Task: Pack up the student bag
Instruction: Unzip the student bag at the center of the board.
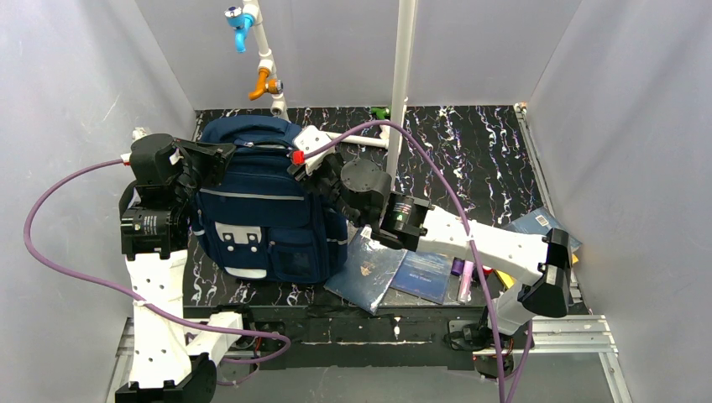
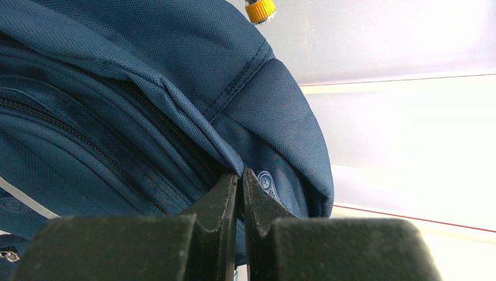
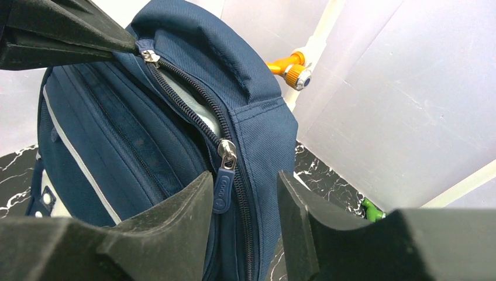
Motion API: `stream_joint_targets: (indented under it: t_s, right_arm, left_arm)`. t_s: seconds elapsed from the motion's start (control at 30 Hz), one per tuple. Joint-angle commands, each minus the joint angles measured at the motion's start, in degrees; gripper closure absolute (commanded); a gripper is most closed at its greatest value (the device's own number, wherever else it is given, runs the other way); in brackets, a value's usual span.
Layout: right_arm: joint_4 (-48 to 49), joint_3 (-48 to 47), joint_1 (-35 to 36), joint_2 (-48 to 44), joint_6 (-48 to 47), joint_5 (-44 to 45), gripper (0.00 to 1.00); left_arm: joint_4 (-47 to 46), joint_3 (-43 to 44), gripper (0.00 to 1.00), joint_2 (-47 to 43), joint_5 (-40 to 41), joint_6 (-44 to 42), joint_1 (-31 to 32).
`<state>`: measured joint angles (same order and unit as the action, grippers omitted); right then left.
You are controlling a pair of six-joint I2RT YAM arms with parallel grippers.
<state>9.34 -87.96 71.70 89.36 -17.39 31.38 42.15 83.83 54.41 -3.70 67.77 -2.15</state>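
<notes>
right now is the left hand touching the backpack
Touching. The left wrist view shows the left hand shut on a fold of the backpack, fabric pinched between its fingertips.

black table (image 1: 470, 151) (white-veined) carries the student bag (image 1: 252, 222) and blue books (image 1: 367, 269).

Setting: robot lab test cell, not a home or office.

- Plain grey-white panels close it in: left wall (image 1: 75, 84), back wall (image 1: 336, 50), right wall (image 1: 638, 126).
- Table (image 1: 479, 159) has a black top with white marbling; a bare metal rail (image 1: 579, 332) runs along its near edge.
- Two white-and-black arms stand at that edge, the left arm (image 1: 155, 285) and the right arm (image 1: 495, 243), with loose purple cable (image 1: 50, 252) looping off them.
- White pipe (image 1: 403, 67) rises at the back; a second run carries a blue fitting (image 1: 238, 18) and an orange fitting (image 1: 262, 84).
- School items, a bag (image 1: 260, 218) and books (image 1: 395, 269), sit on the table amid this hardware.
</notes>
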Motion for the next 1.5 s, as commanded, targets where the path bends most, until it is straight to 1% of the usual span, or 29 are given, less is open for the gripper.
stream_joint_targets:
  t_s: [0.0,0.13,0.2,0.27,0.37,0.5,0.53,0.57,0.6,0.63,0.73,0.77,0.83,0.9,0.93,0.97,1.0,1.07,1.13,1.23,1.3,1.33,1.37,1.4,1.43,1.47]
  right_arm:
    - [4.75,-0.47,0.28,0.67,-1.34,0.76,0.47]
    - [5.03,-0.67,0.28,1.7,-2.65,1.93,0.47]
    - [5.22,-0.63,0.28,1.96,-3.09,2.34,0.5]
    - [5.41,-0.63,0.28,2.04,-3.57,2.81,0.58]
    - [5.59,-0.42,0.28,1.84,-3.47,2.34,0.73]
    - [5.36,0.08,0.28,0.81,-2.12,-1.18,0.95]
    - [5.62,0.34,0.28,0.33,-1.64,-1.77,0.99]
    - [5.9,0.61,0.3,-0.1,-1.13,-2.21,0.99]
    - [6.13,0.74,0.28,-0.53,-0.66,-2.65,0.99]
    - [6.27,0.85,0.28,-0.97,-0.15,-3.21,0.99]
    - [6.0,0.86,0.28,-1.98,1.79,-5.03,0.99]
    - [5.96,0.86,0.28,-2.3,2.35,-5.41,0.99]
    - [5.7,0.86,0.28,-2.87,3.62,-5.94,0.99]
    - [5.4,0.78,0.28,-3.28,4.63,-6.19,0.99]
    - [5.28,0.78,0.28,-3.39,4.84,-6.28,0.99]
    - [5.25,0.78,0.32,-3.48,5.01,-6.43,0.99]
    - [5.25,0.85,0.29,-3.59,5.14,-6.68,0.99]
    - [5.31,0.95,0.28,-3.74,5.09,-7.15,0.99]
    - [5.58,0.89,0.28,-3.76,5.12,-7.31,0.99]
    - [5.28,0.29,0.28,-3.65,4.93,-7.63,0.99]
    - [4.81,0.15,0.28,-3.86,4.97,-8.08,0.99]
    - [4.46,0.2,0.28,-4.11,4.94,-8.35,0.99]
    - [3.94,0.29,0.28,-4.34,5.01,-8.68,0.99]
    - [3.32,0.37,0.28,-4.7,5.08,-8.94,0.99]
    - [2.58,0.48,0.28,-5.19,5.27,-9.22,0.99]
    - [1.77,0.7,0.28,-5.77,5.57,-9.78,0.99]
  left_arm:
    - [-1.28,0.1,1.0,-1.5,-1.66,0.03,-0.13]
    - [-1.28,-0.11,1.0,-1.59,-1.74,0.07,-0.13]
    - [-1.25,0.01,1.0,-1.54,-1.83,0.08,-0.13]
    - [-1.28,0.17,1.0,-1.51,-1.88,0.07,-0.13]
    - [-1.2,0.44,1.0,-1.42,-2.0,0.0,-0.13]
    - [-1.24,-0.01,1.0,-1.49,-2.46,0.59,-0.06]
    - [-1.28,-0.3,1.0,-1.5,-2.92,0.77,-0.12]
    - [-1.41,-0.59,1.0,-1.39,-3.47,0.81,-0.13]
    - [-1.8,-1.05,0.98,-1.41,-4.26,0.8,-0.12]
    - [-2.59,-1.61,0.91,-1.37,-5.44,0.84,-0.09]
    - [-5.85,-3.58,0.64,-1.18,-10.44,1.32,-0.09]
    - [-6.74,-4.13,0.57,-1.08,-12.21,1.69,-0.05]
    - [-7.68,-4.72,0.45,-1.17,-14.36,2.17,0.51]
    - [-8.14,-4.46,0.35,-1.72,-14.79,1.87,1.31]
    - [-8.14,-4.28,0.29,-2.13,-14.53,2.0,2.83]
    - [-8.19,-4.21,0.25,-2.63,-14.17,2.81,3.69]
    - [-8.52,-4.33,0.23,-2.98,-13.88,3.75,4.38]
    - [-9.46,-4.35,0.24,-3.04,-12.97,5.26,6.77]
    - [-9.54,-4.53,0.25,-2.22,-10.29,6.61,11.11]
    - [-10.07,-5.98,0.32,-0.84,-6.04,8.25,16.45]
    - [-10.87,-6.66,0.38,0.17,-4.71,8.46,17.13]
    - [-11.09,-6.6,0.42,0.62,-3.74,8.1,17.13]
    - [-11.23,-6.37,0.48,0.87,-2.6,7.56,17.18]
    - [-11.48,-6.01,0.57,0.95,-1.06,6.65,17.14]
    - [-11.77,-5.51,0.63,0.9,0.6,5.4,17.18]
    - [-11.82,-4.95,0.67,0.75,2.43,3.75,17.18]
